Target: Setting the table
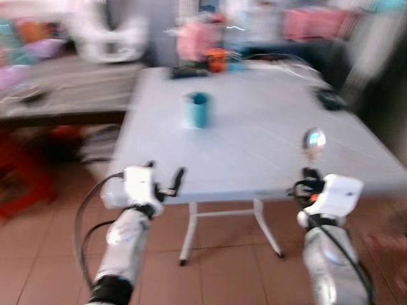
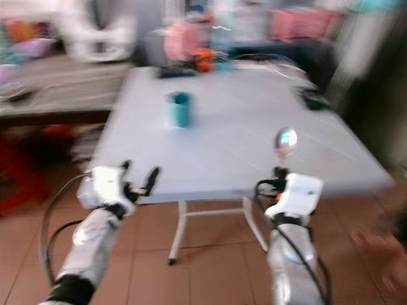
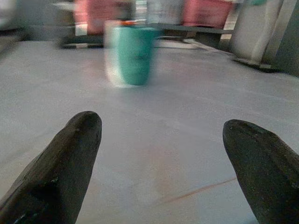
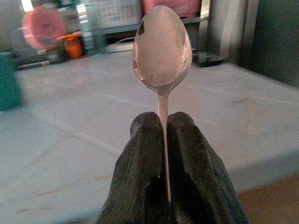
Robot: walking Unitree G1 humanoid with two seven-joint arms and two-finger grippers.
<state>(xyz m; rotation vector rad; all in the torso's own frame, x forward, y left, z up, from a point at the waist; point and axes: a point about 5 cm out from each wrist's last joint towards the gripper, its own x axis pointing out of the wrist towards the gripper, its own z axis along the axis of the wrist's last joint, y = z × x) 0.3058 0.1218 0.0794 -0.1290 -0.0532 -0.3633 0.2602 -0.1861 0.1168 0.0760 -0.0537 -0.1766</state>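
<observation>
A white folding table (image 1: 254, 146) stands ahead of me, with a teal cup (image 1: 197, 109) upright near its middle. My right gripper (image 1: 310, 173) is shut on the handle of a metal spoon (image 1: 313, 140), whose bowl points up over the table's near right edge; the spoon (image 4: 162, 49) stands clamped between both black fingers (image 4: 140, 154). My left gripper (image 1: 166, 178) is open at the near left edge of the table, with nothing between its fingers (image 3: 60, 163). The teal cup (image 3: 133, 55) sits well beyond them.
Dark flat objects (image 1: 189, 72) and an orange item (image 1: 217, 60) lie at the table's far edge, and another dark object (image 1: 331, 98) at its right side. A wooden table (image 1: 63, 95) stands to the left. Tiled floor (image 1: 222, 267) lies below. The views are blurred.
</observation>
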